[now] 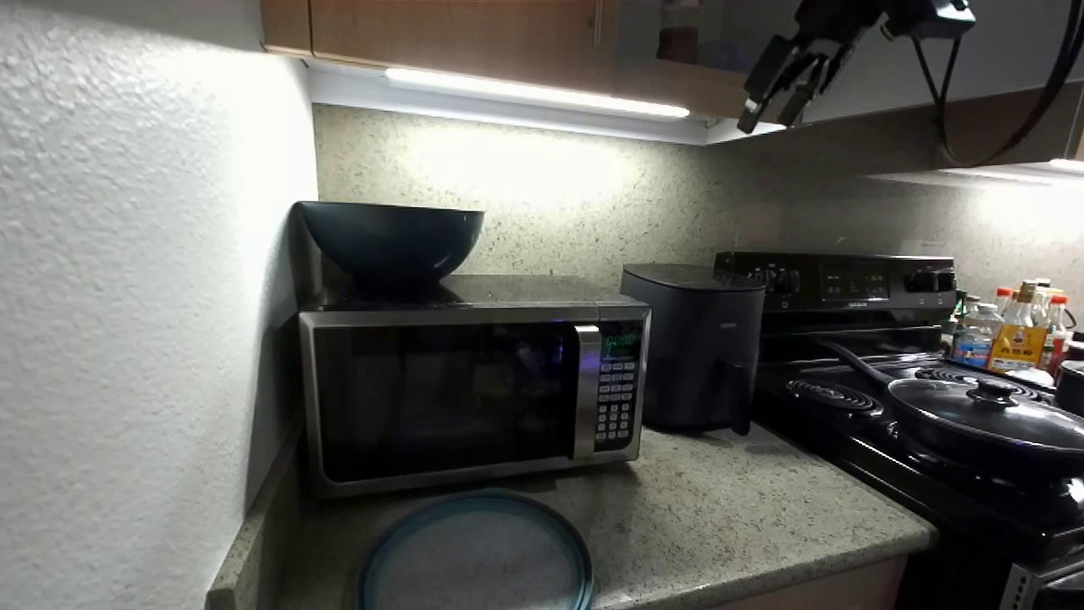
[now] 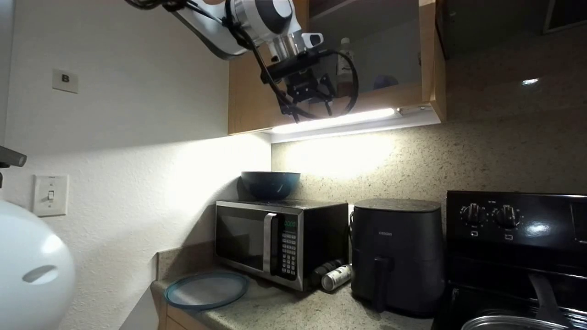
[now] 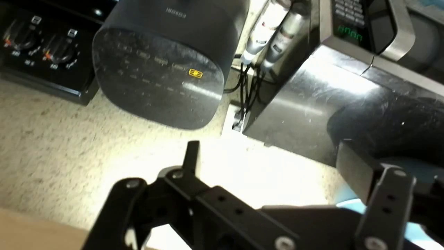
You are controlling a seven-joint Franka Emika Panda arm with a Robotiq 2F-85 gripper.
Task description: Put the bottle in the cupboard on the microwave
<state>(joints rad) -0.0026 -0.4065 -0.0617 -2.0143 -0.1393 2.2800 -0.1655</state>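
The bottle (image 2: 345, 68), with white cap and brown lower part, stands upright inside the cupboard (image 2: 251, 98); its lower part also shows in an exterior view (image 1: 679, 41). The light-wood cupboard (image 1: 457, 25) has a lit strip beneath. The silver-and-black microwave (image 1: 449, 398) is on the counter below it, also seen in an exterior view (image 2: 243, 238) and the wrist view (image 3: 291, 118). My gripper (image 1: 768, 123) is open and empty, fingers pointing down, near the cupboard's lower edge and apart from the bottle. Its spread fingers show in an exterior view (image 2: 312, 117) and the wrist view (image 3: 270, 149).
A dark bowl (image 1: 389, 241) sits on the microwave. A black air fryer (image 2: 396, 256) and two small cylindrical containers (image 2: 337, 277) stand or lie beside it. A round blue-rimmed lid (image 2: 206, 291) lies in front. The stove (image 1: 855, 339) holds a covered pan (image 1: 991, 415).
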